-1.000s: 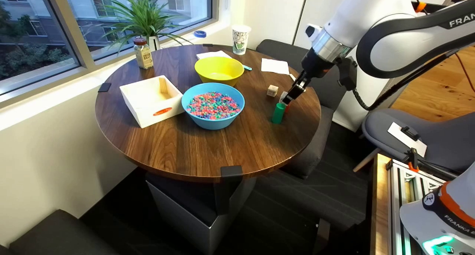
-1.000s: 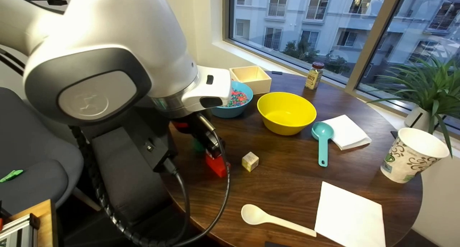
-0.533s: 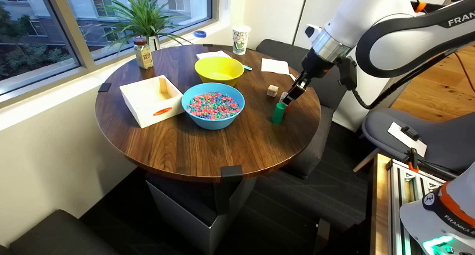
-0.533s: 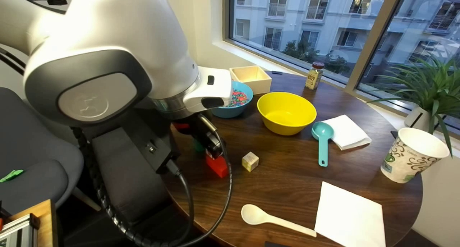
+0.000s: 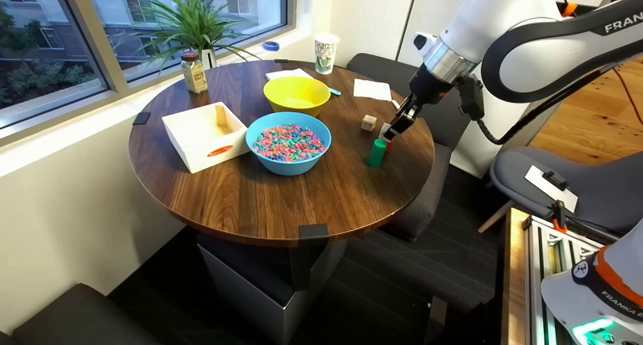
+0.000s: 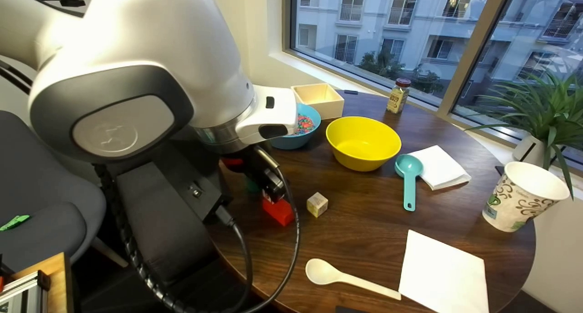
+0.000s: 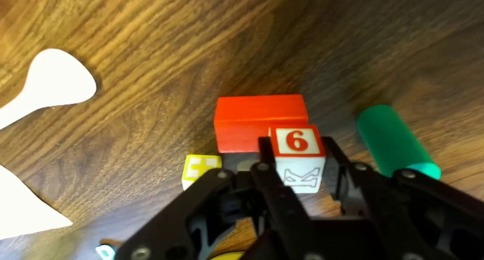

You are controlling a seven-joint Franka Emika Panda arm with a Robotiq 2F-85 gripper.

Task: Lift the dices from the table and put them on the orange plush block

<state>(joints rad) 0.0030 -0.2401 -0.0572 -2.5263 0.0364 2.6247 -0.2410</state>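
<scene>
My gripper (image 7: pixel 297 142) is shut on a white die (image 7: pixel 300 176) with a red-edged 6 face. The die (image 5: pixel 385 129) also shows at the gripper tip (image 5: pixel 394 133) in an exterior view. The held die is over one end of the orange plush block (image 7: pixel 261 110), a red-orange block lying on the table. I cannot tell whether they touch. The block also shows below the gripper in an exterior view (image 6: pixel 278 211). The second die (image 7: pixel 200 168), yellow-edged, rests on the table beside the block; both exterior views show it (image 5: pixel 368 123) (image 6: pixel 317 205).
A green cylinder (image 7: pixel 397 140) stands close to the block, on its other side from the second die. A blue bowl of beads (image 5: pixel 286 168), a yellow bowl (image 6: pixel 364 161) and a wooden box (image 5: pixel 203 151) stand farther off. A spoon (image 6: pixel 346 279) and paper lie nearby.
My gripper and the held die have shifted very slightly. In an exterior view the gripper and the red-orange block have both moved a little to the right. The second die has not moved.
</scene>
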